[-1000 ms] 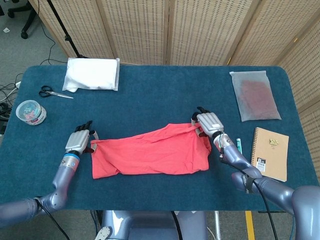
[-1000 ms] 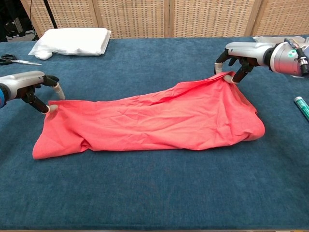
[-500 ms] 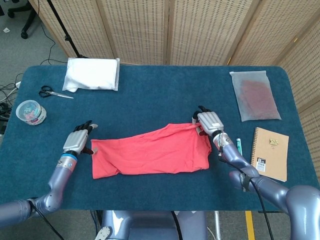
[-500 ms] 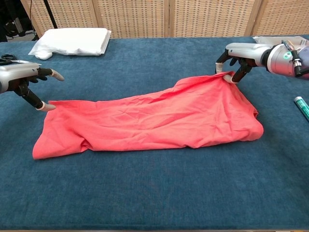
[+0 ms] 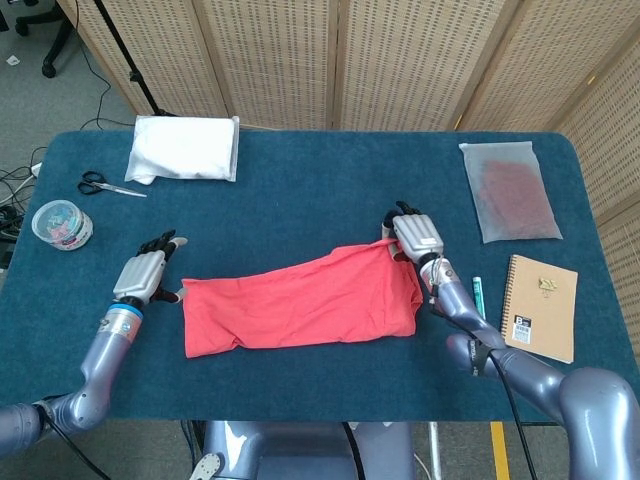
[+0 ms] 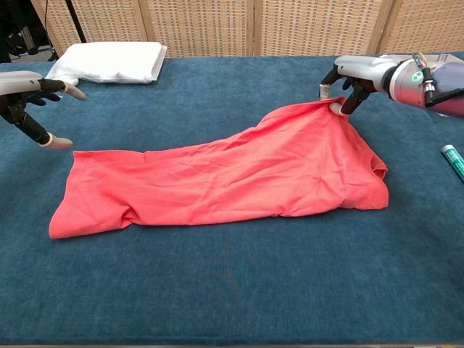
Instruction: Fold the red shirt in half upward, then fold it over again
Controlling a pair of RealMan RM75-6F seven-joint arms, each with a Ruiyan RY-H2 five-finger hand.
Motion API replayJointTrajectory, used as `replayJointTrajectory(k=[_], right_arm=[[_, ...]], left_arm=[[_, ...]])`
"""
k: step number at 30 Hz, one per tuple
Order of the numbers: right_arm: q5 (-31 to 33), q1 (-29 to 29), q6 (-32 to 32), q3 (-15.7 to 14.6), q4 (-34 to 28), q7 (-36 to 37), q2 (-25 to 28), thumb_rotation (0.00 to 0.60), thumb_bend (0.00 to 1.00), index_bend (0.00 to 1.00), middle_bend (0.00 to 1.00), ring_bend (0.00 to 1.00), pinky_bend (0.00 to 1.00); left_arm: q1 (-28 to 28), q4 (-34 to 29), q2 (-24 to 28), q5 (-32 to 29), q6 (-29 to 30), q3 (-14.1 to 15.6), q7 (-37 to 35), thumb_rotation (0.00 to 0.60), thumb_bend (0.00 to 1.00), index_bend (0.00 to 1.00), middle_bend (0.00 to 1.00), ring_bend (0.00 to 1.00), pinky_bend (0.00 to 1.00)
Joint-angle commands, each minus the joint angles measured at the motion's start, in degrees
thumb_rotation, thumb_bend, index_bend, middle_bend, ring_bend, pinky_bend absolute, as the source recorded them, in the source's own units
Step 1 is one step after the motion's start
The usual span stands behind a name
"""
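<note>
Red cotton shirt (image 5: 300, 306) lies folded in a long strip across the middle of the blue felt table (image 5: 300, 200). Right hand (image 5: 416, 235) pinches its far right corner, lifted. Left hand (image 5: 142, 273) hovers just beside the left edge, fingers spread, holding nothing.

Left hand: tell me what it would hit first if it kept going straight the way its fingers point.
Probably nothing soon: the left hand points up the bare blue table, passing right of the scissors. The white bag lies further on, though depth is unclear.
</note>
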Motion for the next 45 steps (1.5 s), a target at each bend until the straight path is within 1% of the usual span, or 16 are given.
replayJointTrajectory(k=[1, 3, 7, 9, 12, 16, 18, 19, 24, 25, 27, 29, 34, 38, 41, 45], right_arm=[[3.1, 0.7, -1.4, 0.1, 1.8, -2.8, -1.3, 0.600, 0.02, 0.00, 0.00, 0.00, 0.16], [5.1, 0.8, -0.8, 0.9, 2.4, -3.7, -2.0, 0.600, 0.00, 0.00, 0.00, 0.00, 0.13], [6.4, 0.6, 3.9, 2.2, 3.6, -5.5, -3.8, 0.600, 0.00, 0.00, 0.00, 0.00, 0.02], [7.0, 0.4, 4.9, 2.3, 3.4, -7.0, -3.6, 0.600, 0.00, 0.00, 0.00, 0.00, 0.00], [7.5, -0.1, 6.6, 2.7, 1.4, -8.5, -2.5, 0.600, 0.00, 0.00, 0.00, 0.00, 0.00], [5.7, -2.2, 10.3, 2.9, -5.9, -8.5, 1.7, 0.600, 0.00, 0.00, 0.00, 0.00, 0.00], [3.6, -4.2, 12.6, 2.1, -11.3, -8.2, 5.1, 0.600, 0.00, 0.00, 0.00, 0.00, 0.00], [2.9, -5.0, 13.4, 1.8, -13.0, -8.0, 6.2, 0.600, 0.00, 0.00, 0.00, 0.00, 0.00], [-4.2, -11.1, 20.2, -1.4, -24.2, -5.4, 14.1, 0.600, 0.00, 0.00, 0.00, 0.00, 0.00], [-5.5, -12.0, 21.2, -2.0, -25.4, -4.8, 15.0, 0.600, 0.00, 0.00, 0.00, 0.00, 0.00], [-9.9, -15.0, 25.1, -4.0, -28.1, -3.0, 17.6, 0.600, 0.00, 0.00, 0.00, 0.00, 0.00], [-14.0, -17.6, 29.0, -5.8, -29.4, -0.7, 19.0, 0.600, 0.00, 0.00, 0.00, 0.00, 0.00], [-23.8, -24.2, 39.2, -10.9, -30.6, 5.0, 21.3, 0.600, 0.00, 0.00, 0.00, 0.00, 0.00], [-29.7, -28.7, 45.8, -14.4, -30.4, 8.7, 22.1, 0.600, 0.00, 0.00, 0.00, 0.00, 0.00], [-32.9, -31.1, 50.2, -15.6, -29.2, 10.9, 21.6, 0.600, 0.00, 0.00, 0.00, 0.00, 0.00], [-36.2, -33.8, 54.8, -16.9, -27.3, 11.7, 20.6, 0.600, 0.00, 0.00, 0.00, 0.00, 0.00]], left_arm=[[0.2, -0.3, 0.5, 0.0, 0.1, 0.0, -0.2, 0.600, 0.27, 0.00, 0.00, 0.00, 0.00], [0.3, -0.5, 0.8, 0.0, 0.1, -0.1, -0.5, 0.600, 0.27, 0.00, 0.00, 0.00, 0.00], [0.7, -0.7, 1.6, 0.4, 0.2, -0.3, -1.1, 0.600, 0.27, 0.00, 0.00, 0.00, 0.00], [0.9, -0.8, 1.9, 0.6, 0.2, -0.4, -1.5, 0.600, 0.27, 0.00, 0.00, 0.00, 0.00], [1.1, -1.0, 2.4, 1.2, 0.3, -0.3, -1.8, 0.600, 0.27, 0.00, 0.00, 0.00, 0.00], [1.8, -1.6, 3.1, 3.2, 1.0, 0.3, -2.2, 0.600, 0.27, 0.00, 0.00, 0.00, 0.00], [2.4, -1.8, 3.5, 5.0, 1.3, 1.0, -2.5, 0.600, 0.27, 0.00, 0.00, 0.00, 0.00], [2.6, -1.8, 3.6, 5.6, 1.3, 1.2, -2.7, 0.600, 0.27, 0.00, 0.00, 0.00, 0.00], [4.1, -1.6, 4.2, 9.1, 1.5, 2.6, -4.3, 0.600, 0.27, 0.00, 0.00, 0.00, 0.00], [4.2, -1.5, 4.2, 9.5, 1.5, 2.8, -4.5, 0.600, 0.27, 0.00, 0.00, 0.00, 0.00], [4.6, -1.2, 4.2, 10.1, 1.4, 3.1, -5.1, 0.600, 0.27, 0.00, 0.00, 0.00, 0.00], [4.8, -0.9, 4.1, 10.5, 1.2, 3.3, -5.4, 0.600, 0.27, 0.00, 0.00, 0.00, 0.00], [5.1, -0.2, 3.6, 10.9, 1.0, 3.6, -5.5, 0.600, 0.27, 0.00, 0.00, 0.00, 0.00], [4.7, 1.4, 2.3, 10.1, 1.0, 3.0, -4.9, 0.600, 0.27, 0.00, 0.00, 0.00, 0.00], [4.0, 2.1, 1.3, 8.6, 0.8, 2.6, -3.6, 0.600, 0.27, 0.00, 0.00, 0.00, 0.00], [2.8, 2.5, -0.1, 5.7, 0.7, 2.1, -0.6, 0.600, 0.27, 0.04, 0.00, 0.00, 0.00]])
